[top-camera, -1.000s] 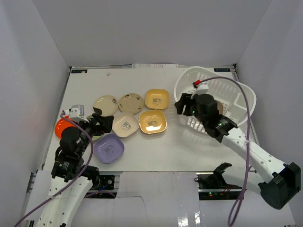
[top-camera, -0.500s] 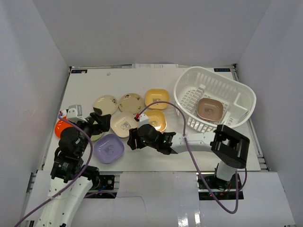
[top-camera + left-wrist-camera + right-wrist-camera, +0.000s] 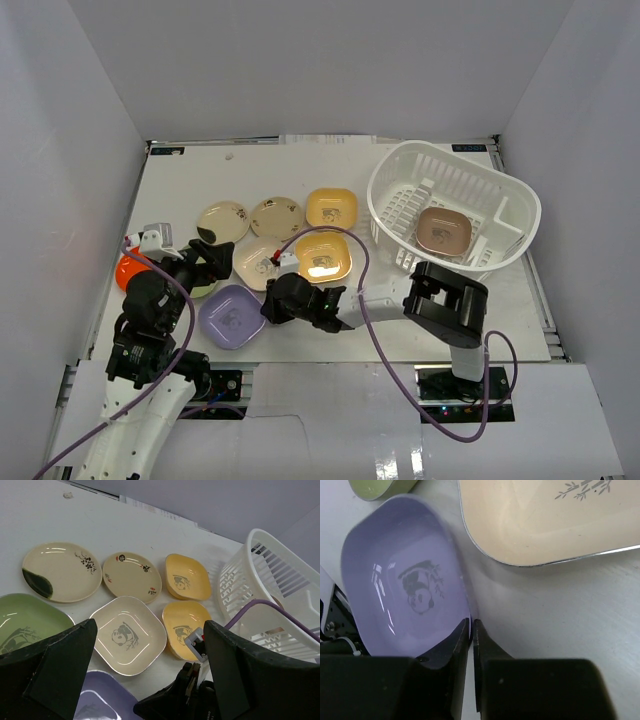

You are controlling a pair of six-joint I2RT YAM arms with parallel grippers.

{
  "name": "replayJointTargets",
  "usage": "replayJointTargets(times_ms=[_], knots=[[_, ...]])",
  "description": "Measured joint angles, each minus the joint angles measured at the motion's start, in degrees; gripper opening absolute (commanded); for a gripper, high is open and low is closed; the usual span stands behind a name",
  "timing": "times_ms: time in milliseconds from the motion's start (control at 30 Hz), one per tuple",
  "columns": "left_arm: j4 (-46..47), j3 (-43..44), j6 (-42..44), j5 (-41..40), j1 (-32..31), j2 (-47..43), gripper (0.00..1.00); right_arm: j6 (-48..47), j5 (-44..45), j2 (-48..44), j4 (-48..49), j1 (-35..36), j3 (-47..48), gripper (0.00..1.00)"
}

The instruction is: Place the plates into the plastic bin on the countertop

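Observation:
My right gripper lies low on the countertop, shut on the near right rim of the purple plate. In the right wrist view its jaws pinch that rim, one finger inside the purple plate and one outside. My left gripper hangs open over the left plates, nothing between its fingers. A brown plate rests in the plastic bin at the far right. On the countertop lie a cream panda plate, two yellow plates and a tan plate.
A cream plate with a green patch, a green plate and an orange plate lie at the left. The right arm's purple cable loops over the table's middle. White walls enclose the table on three sides.
The right arm has swung from the bin down to the purple plate, and its jaws have closed on the rim. The left arm has stayed put.

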Motion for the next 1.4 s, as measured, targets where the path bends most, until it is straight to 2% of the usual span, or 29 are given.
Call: replayJointTargets(times_ms=[100,200,367,500,600,767,867,967,1067,1167,1200,1233,1300,1367,1400], knots=[[0.0,0.0,0.0,0.0,0.0,-0.1,0.98,0.1,1.4,-1.2,-0.1,0.9,-0.4,0.08],[-0.2,0.0,0.0,-0.1,0.0,-0.4,0.98,-0.2,3.0,-6.4,-1.2,2.3,-3.6,0.08],[-0.4,0.0,0.0,-1.7,0.0,-1.2,0.98,-2.8,7.2,-21.8,-5.4,3.7,-9.1,0.08],[-1.0,0.0,-0.1,-4.0,0.0,-2.5,0.98,-7.9,15.3,-36.7,-12.2,1.6,-9.9,0.08],[-1.1,0.0,-0.1,-5.0,0.0,-2.8,0.98,-12.2,19.8,-47.3,-16.1,-6.3,-9.9,0.08],[-1.3,0.0,-0.1,-4.3,0.1,-2.2,0.98,-20.2,24.9,-57.8,-19.8,-34.9,-10.0,0.08],[-1.3,0.0,-0.1,-3.4,0.1,-1.5,0.98,-22.4,23.5,-57.5,-21.0,-50.4,-11.5,0.08],[-1.3,0.0,-0.1,-2.7,0.1,-0.8,0.98,-22.5,21.2,-53.4,-22.0,-60.7,-13.7,0.08],[-1.3,0.0,-0.1,-2.1,0.1,-0.4,0.98,-22.1,17.9,-46.6,-22.6,-66.3,-15.2,0.08],[-1.3,0.0,-0.1,-1.7,0.1,-0.1,0.98,-21.0,15.2,-40.5,-23.3,-68.7,-15.6,0.09],[-1.3,0.0,-0.1,-1.6,0.1,0.0,0.98,-20.5,14.4,-39.1,-23.5,-69.1,-15.6,0.14],[-1.3,0.0,-0.1,-1.5,0.1,0.1,0.98,-19.9,13.8,-38.1,-23.7,-69.4,-15.6,0.33],[-1.3,0.0,-0.1,-1.4,0.1,0.3,0.98,-18.6,12.8,-37.5,-23.8,-69.7,-15.6,0.52],[-1.3,0.0,-0.1,-1.4,0.1,0.3,0.98,-18.3,11.5,-38.1,-23.6,-69.8,-15.6,0.69],[-1.3,0.0,-0.1,-1.4,0.1,0.3,0.98,-17.9,11.4,-38.3,-23.6,-69.8,-15.6,0.69]])
